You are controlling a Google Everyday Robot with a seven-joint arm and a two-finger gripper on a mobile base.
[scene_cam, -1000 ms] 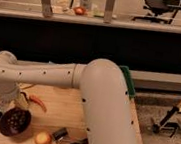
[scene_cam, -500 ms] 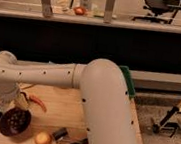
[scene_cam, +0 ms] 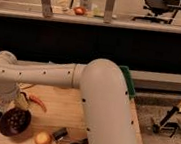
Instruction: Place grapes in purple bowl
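Lower left of frame: purple bowl [scene_cam: 14, 122] sits on the wooden table [scene_cam: 61, 108], grapes [scene_cam: 18, 118] already inside it, so placement looks done. Gripper [scene_cam: 14, 104] hangs right above the bowl's far rim. Left to do, by my read: back the arm off. Red chili [scene_cam: 37, 101] just right of gripper, yellow-orange fruit [scene_cam: 43, 139] right of bowl.

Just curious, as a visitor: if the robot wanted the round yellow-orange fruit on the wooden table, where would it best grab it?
Probably from straight above, across the widest middle of the round yellow-orange fruit: it sits alone, top exposed. The gripper hangs over the glossy dark purple bowl, just left of it.
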